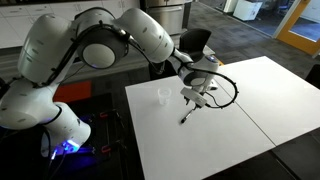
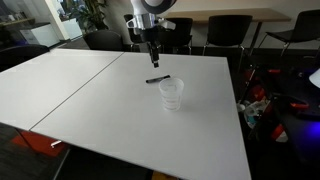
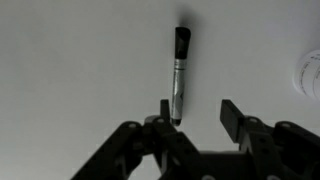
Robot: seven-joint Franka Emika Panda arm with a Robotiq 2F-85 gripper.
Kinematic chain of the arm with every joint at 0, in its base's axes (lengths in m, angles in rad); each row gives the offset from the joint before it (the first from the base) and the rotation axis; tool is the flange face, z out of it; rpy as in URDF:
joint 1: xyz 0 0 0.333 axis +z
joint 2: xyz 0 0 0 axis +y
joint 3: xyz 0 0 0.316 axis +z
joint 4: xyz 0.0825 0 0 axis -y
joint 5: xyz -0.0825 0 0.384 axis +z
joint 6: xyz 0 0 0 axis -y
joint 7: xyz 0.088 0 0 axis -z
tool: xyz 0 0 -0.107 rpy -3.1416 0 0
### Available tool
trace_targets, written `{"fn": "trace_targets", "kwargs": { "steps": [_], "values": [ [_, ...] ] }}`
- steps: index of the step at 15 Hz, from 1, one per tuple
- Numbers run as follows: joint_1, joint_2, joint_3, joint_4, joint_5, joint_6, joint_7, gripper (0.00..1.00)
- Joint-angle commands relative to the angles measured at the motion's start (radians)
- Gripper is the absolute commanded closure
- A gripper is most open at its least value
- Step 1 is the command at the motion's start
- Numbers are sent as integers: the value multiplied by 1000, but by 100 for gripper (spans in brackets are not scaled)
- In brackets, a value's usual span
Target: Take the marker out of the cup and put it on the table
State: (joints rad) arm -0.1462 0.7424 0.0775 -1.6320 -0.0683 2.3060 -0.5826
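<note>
In an exterior view the marker (image 1: 187, 117) lies flat on the white bench (image 1: 225, 135), near five o'clock of the cup (image 1: 164, 96) and apart from it, with my claw (image 1: 197, 96) hanging just above. In an exterior view it lies near eleven o'clock of the cup (image 2: 172, 94), and dark chairs (image 2: 215, 35) stand behind. In the wrist view my claw (image 3: 197, 112) stands apart and empty, the marker (image 3: 179, 70) pointing to twelve o'clock. I judge it light, stiff and smooth, likely to roll on this slick top. Mid-barrel is where I would pinch it.
</note>
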Motion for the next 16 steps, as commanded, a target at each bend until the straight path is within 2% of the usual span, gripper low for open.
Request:
{"fn": "trace_targets", "kwargs": {
  "steps": [1, 2, 3, 9, 11, 12, 16],
  "values": [
    [14, -178, 5, -167, -13, 50, 25, 12],
    [19, -236, 6, -227, -18, 80, 27, 3],
    [27, -278, 4, -267, -23, 102, 32, 0],
    [68, -532, 4, -510, -28, 251, 31, 0],
    [83, -584, 0, -555, -31, 264, 34, 0],
    [76, -507, 1, -468, -6, 222, 1, 0],
    [87, -561, -2, -523, -6, 232, 1, 0]
  ]
}}
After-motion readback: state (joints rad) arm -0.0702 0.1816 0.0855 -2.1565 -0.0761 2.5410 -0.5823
